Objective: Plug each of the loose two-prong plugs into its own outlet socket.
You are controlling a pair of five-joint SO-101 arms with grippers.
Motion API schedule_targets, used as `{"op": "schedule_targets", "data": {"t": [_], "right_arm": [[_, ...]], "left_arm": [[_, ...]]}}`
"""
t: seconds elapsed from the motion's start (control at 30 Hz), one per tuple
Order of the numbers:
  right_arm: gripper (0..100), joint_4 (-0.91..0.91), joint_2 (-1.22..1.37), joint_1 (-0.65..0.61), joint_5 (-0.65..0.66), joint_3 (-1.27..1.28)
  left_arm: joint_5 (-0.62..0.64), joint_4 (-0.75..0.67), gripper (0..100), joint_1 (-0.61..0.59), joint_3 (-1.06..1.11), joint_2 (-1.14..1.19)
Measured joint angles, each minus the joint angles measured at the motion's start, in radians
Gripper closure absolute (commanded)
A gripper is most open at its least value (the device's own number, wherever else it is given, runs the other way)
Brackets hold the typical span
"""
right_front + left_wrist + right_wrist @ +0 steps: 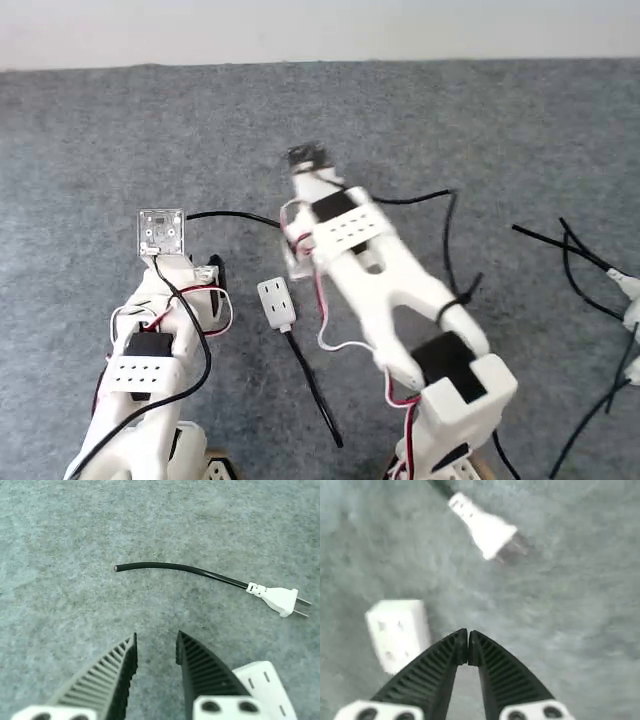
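Observation:
A white two-prong plug point(280, 600) lies flat on the grey carpet, and its short black cord point(175, 568) ends cut off. A white outlet block point(277, 303) lies between the two arms. My left gripper point(156, 636) is open and empty just above the carpet. The plug is ahead of it and the outlet block point(265, 685) is close beside one finger. My right gripper point(468, 647) is shut and empty above the carpet, with the plug point(487, 527) beyond its tips and the outlet block point(400, 632) off to one side. In the high view the plug's cord point(235, 215) runs under the right arm.
The outlet block's black cord point(315, 390) trails toward the near edge of the table. More black cables point(585, 265) with white ends lie at the right edge. Open grey carpet point(120, 130) stretches across the far side.

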Motion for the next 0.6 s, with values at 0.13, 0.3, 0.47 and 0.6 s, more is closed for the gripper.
{"op": "schedule_targets", "data": {"t": [0.13,0.3,0.47,0.6], "right_arm": [[99.0,0.091,-0.006,0.012,0.377,0.025],[98.9,0.029,0.048,0.072,0.694,0.055],[91.9,-0.083,0.097,0.086,0.770,0.044],[78.2,-0.092,0.137,0.095,0.783,-0.044]], "left_arm": [[0.003,-0.034,70,-0.026,0.000,0.000],[0.055,-0.043,71,-0.037,0.000,0.000],[0.068,-0.048,75,-0.089,0.000,0.000],[0.069,-0.055,75,-0.121,0.000,0.000]]}}
